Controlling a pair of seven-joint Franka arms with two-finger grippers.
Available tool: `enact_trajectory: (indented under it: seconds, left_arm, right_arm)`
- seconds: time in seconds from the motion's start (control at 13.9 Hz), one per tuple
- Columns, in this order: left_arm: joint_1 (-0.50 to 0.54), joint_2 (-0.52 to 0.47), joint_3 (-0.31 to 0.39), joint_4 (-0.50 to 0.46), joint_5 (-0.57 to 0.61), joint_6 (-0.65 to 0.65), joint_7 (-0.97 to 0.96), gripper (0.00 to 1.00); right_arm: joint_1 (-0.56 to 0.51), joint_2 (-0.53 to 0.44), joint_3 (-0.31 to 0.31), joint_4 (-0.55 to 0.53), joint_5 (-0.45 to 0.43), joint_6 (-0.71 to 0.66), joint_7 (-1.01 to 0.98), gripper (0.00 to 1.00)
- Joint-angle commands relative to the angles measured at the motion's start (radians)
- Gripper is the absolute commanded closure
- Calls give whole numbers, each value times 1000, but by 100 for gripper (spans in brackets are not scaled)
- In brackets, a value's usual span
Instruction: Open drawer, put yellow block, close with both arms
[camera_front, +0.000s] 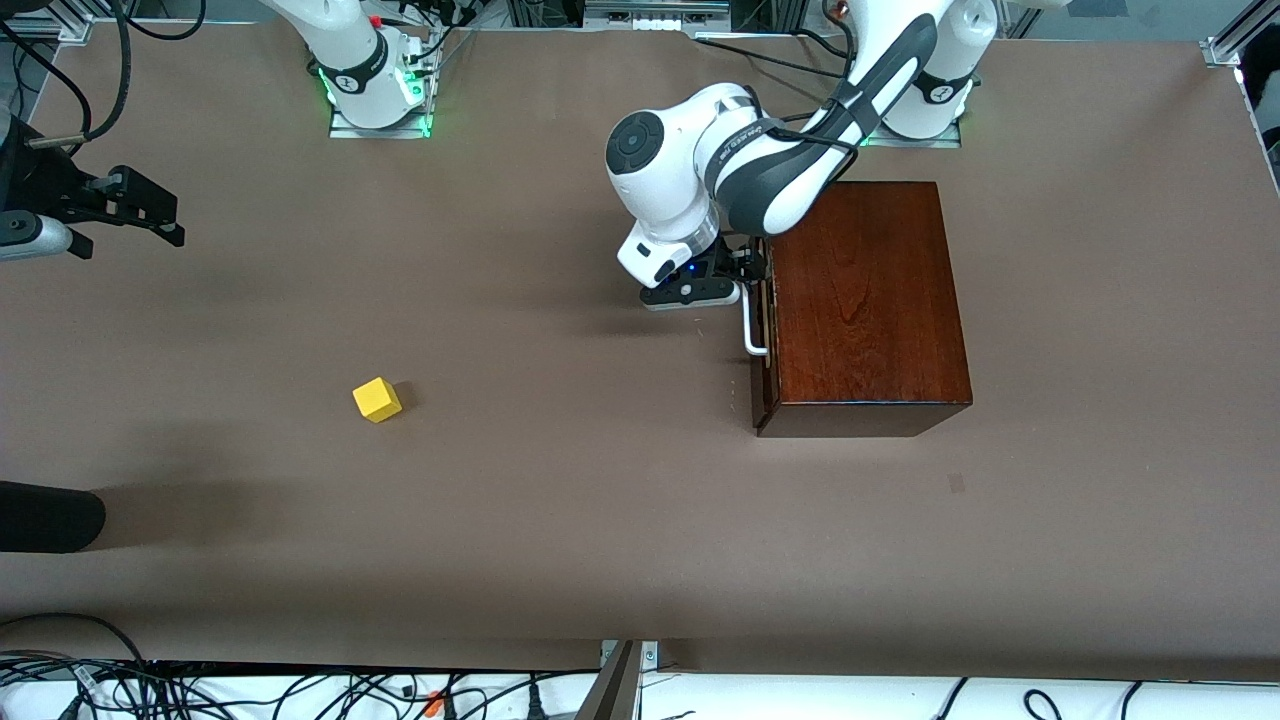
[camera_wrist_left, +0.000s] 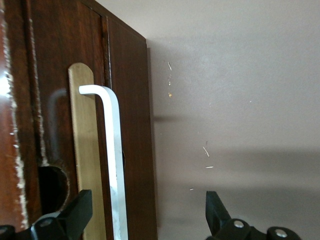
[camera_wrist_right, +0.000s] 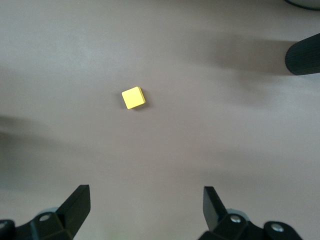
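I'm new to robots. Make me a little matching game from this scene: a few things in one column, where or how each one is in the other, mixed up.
Things:
1. yellow block
2. drawer
3. left gripper
4. right gripper

States:
A. open, fingers either side of the white handle
B. shut in the dark wooden box
C. open, waiting in the air at its own arm's end
D. lying alone on the brown table

Pairs: 1-D, 2-B, 3-A, 4-C

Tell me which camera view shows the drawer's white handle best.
The left wrist view: the white handle runs large and unobstructed between the open left gripper's fingertips. The front view shows only a short stretch of it beside the wooden box, partly hidden by that gripper. The right wrist view misses it, showing the yellow block.
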Motion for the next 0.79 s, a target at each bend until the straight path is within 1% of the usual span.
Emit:
enact_trajectory:
  seconds: [0.0,0.72]
  left_arm:
    - [11,15,-5,-10,42,25,17,0]
    - [26,76,-2,-1,95,63,1,0]
  right_arm:
    - [-7,-2,4,-2,-2,5,8,0]
    - [-7,-2,4,-2,-2,5,8,0]
